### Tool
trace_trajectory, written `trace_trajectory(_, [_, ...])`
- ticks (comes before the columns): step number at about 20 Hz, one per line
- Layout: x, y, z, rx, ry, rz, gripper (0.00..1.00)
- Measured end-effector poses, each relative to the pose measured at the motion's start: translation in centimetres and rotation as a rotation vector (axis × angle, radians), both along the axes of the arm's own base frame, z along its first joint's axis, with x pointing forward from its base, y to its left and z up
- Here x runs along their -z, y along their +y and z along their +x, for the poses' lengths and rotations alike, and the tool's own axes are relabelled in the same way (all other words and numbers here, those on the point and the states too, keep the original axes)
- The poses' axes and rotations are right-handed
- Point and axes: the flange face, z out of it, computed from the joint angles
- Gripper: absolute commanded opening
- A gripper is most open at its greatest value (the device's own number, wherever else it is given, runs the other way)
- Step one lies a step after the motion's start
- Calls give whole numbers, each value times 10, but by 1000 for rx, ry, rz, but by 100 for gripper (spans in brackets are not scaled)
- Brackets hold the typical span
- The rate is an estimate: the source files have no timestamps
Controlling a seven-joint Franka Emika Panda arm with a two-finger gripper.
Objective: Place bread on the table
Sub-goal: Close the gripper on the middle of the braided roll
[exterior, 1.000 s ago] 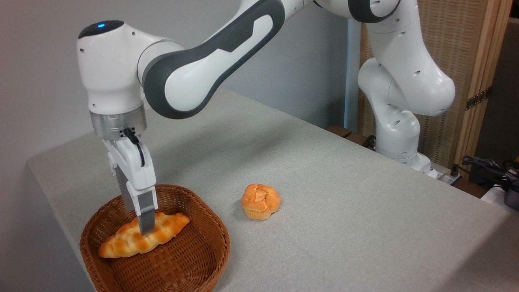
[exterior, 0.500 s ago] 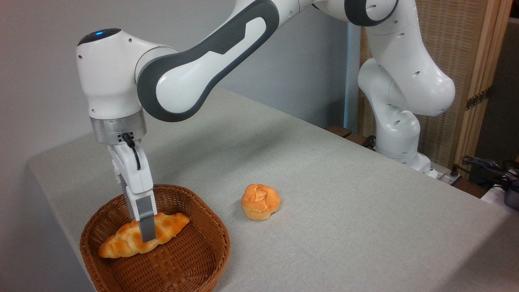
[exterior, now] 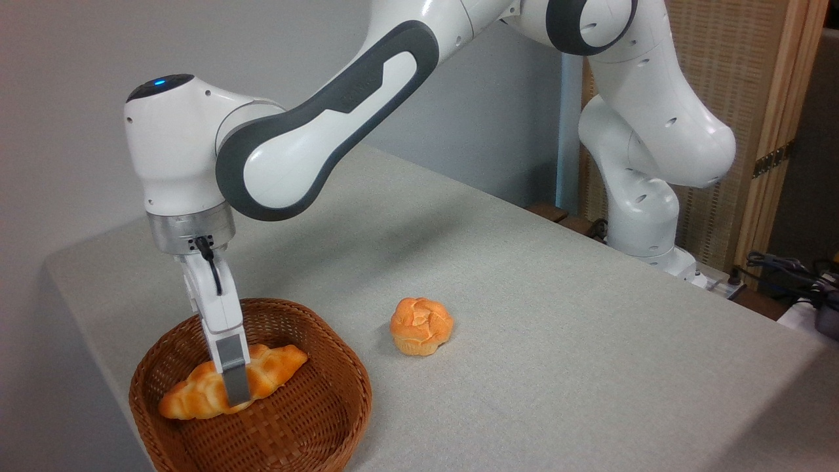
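1 loaf needs lifting, and the grasp should sit squarely across its middle so neither pointed end droops. Farthest left, the bread [exterior: 223,391] lies slantwise in the wicker basket [exterior: 308,419], its lower end toward the near-left rim. The claw [exterior: 234,387] points straight down over the loaf's midsection, with 1 grey finger [exterior: 234,373] in front of the crust; the other is hidden, so I cannot tell whether the grip has closed. A firm pinch, a straight rise clear of the rim, then a move right to bare table [exterior: 557,341], short of the bun [exterior: 421,326], looks safest.
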Motion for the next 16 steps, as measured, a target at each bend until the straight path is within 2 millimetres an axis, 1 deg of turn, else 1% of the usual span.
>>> trace_trajectory(4, [0, -2, 0, 4, -2, 1, 36])
trace_trajectory(10, [0, 0, 0, 1, -2, 1, 28])
trace_trajectory(16, [-1, 0, 0, 1, -3, 1, 28])
